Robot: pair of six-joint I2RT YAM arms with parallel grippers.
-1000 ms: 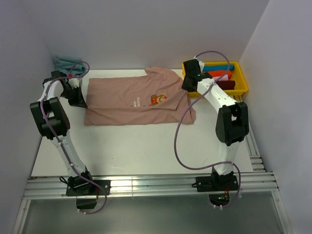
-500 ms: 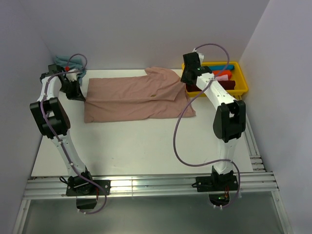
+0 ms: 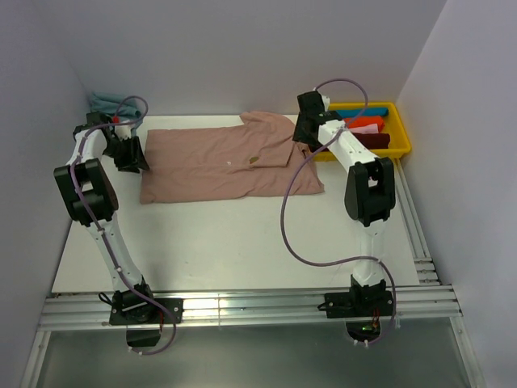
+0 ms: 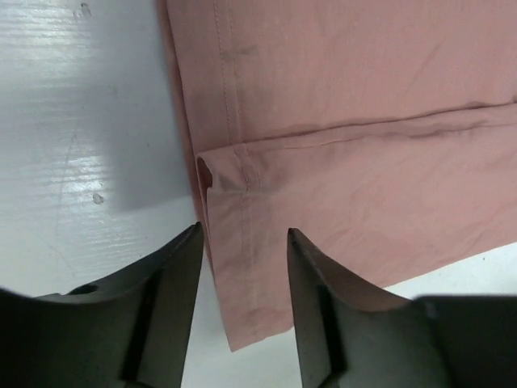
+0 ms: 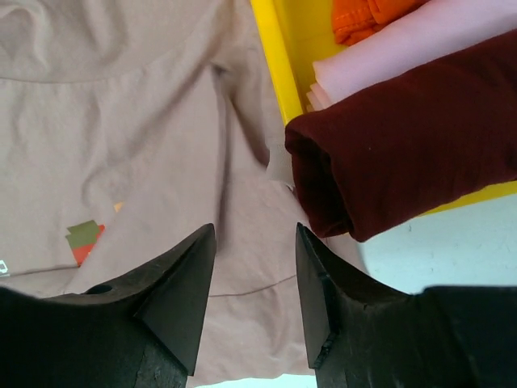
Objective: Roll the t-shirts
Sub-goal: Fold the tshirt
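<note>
A dusty pink t-shirt (image 3: pixel 218 166) lies flat on the white table (image 3: pixel 242 242), folded lengthwise, with only a speck of its chest print showing. My left gripper (image 3: pixel 134 155) hovers at the shirt's left hem. In the left wrist view it (image 4: pixel 244 234) is open, the folded hem corner (image 4: pixel 242 267) lying loose below its fingers. My right gripper (image 3: pixel 302 134) hangs over the shirt's sleeve end beside the bin. In the right wrist view it (image 5: pixel 255 230) is open above the pink cloth (image 5: pixel 145 121), holding nothing.
A yellow bin (image 3: pixel 403 129) at the back right holds rolled t-shirts: blue (image 3: pixel 361 111), orange (image 3: pixel 365 124) and maroon (image 3: pixel 375 142). The maroon roll (image 5: pixel 404 162) overhangs the bin's rim (image 5: pixel 273 65) close to my right fingers. A teal cloth (image 3: pixel 105 103) lies bunched in the back left corner.
The shirt's near half was folded over toward the far side, covering the print. Both grippers then opened and let go of the cloth; the right one shifted slightly left.
</note>
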